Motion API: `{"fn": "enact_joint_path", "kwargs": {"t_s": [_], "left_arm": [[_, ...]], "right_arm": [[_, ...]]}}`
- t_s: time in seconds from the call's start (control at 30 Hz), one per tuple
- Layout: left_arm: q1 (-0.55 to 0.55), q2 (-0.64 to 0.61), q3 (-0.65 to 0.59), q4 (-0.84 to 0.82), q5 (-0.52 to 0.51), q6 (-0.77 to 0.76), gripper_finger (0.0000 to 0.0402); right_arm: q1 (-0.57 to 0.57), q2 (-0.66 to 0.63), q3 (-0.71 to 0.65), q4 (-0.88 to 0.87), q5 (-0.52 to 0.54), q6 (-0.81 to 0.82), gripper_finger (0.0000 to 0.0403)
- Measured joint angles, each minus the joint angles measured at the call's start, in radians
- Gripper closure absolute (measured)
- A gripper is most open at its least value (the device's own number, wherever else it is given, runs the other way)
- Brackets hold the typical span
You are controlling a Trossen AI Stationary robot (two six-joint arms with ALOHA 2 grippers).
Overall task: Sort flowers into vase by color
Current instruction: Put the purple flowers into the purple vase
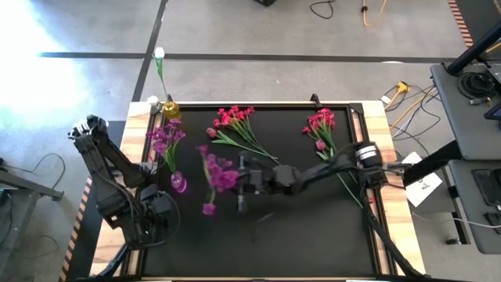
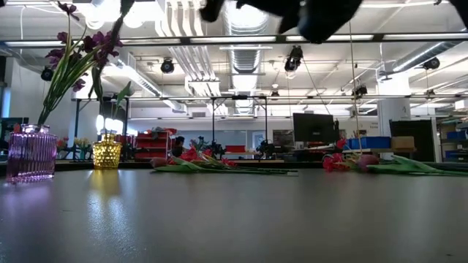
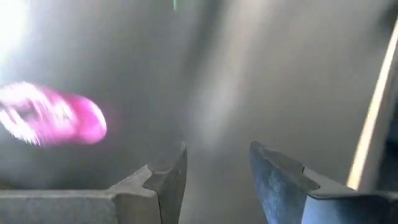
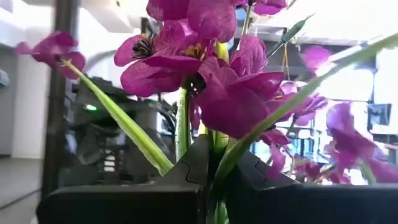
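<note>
Purple bunch held above the surface by the right gripper.
Its fingers clamp the stems mid-surface. The purple vase holds purple flowers; the yellow vase holds a white tulip. Red bunches lie at the far side. The left gripper, fingers partly apart and empty, hovers near the purple vase, blurred in its wrist view.

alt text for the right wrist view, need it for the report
The right gripper is shut on the green stems of a purple flower bunch, whose magenta blooms fill most of the frame. Long green leaves fan out to either side, with a blurred workshop behind.
</note>
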Motion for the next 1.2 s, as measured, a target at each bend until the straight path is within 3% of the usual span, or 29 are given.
{"fn": "enact_joint_path", "kwargs": {"t_s": [0.3,0.53,0.7,0.93,1.07,1.2], "left_arm": [[0.004,-0.004,-0.064,0.156,-0.543,0.257,0.0198],[0.035,-0.008,-0.175,0.602,-0.712,0.588,0.0152],[0.113,-0.009,-0.301,0.89,-0.731,0.704,0.015],[0.142,-0.012,-0.432,1.556,-0.719,1.213,0.017],[0.142,-0.019,-0.461,1.655,-0.656,1.292,0.0226],[0.144,-0.024,-0.463,1.644,-0.66,1.31,0.0332]], "right_arm": [[-0.001,0.039,0.086,-0.094,-0.102,0.031,0.0385],[0.027,0.027,0.085,-0.142,-0.104,-0.013,0.0385],[0.064,0.025,0.085,-0.144,-0.102,-0.088,0.0385],[0.083,0.022,0.084,-0.146,-0.086,-0.118,0.0385],[0.085,0.011,0.084,-0.16,-0.064,-0.117,0.0385],[0.089,-0.001,0.084,-0.199,-0.054,-0.115,0.0382]]}}
